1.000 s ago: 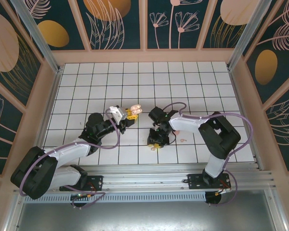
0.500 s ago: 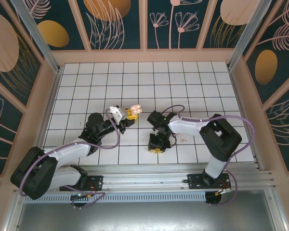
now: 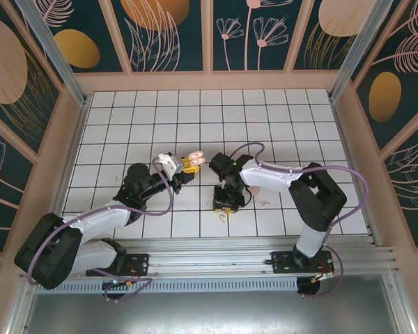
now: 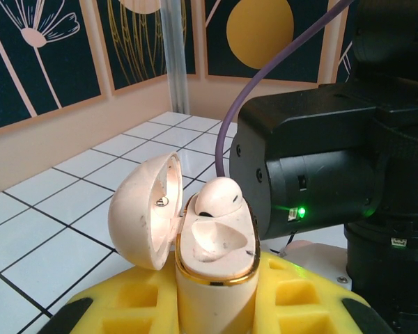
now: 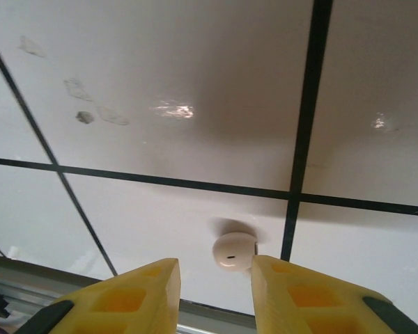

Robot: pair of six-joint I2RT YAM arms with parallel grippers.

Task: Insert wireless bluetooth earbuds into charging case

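Since right pincer [image 5: 214,268] now gapes wider over the loose earbud [image 5: 233,250] | grab looks next | left pincer [image 3: 189,164] pinching charging case [image 4: 216,243]

My white tiled table [image 5: 195,62] carries one bud [image 5: 234,250], which lies on a tile just beside a black line

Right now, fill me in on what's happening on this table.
The left gripper is shut on the charging case, holding it upright with its lid swung open. One earbud already sits in a slot, and the slot beside it is empty. The right gripper hangs low over the tiled table, jaws apart. The second earbud lies loose on a tile just beyond its fingertips, not yet grasped.
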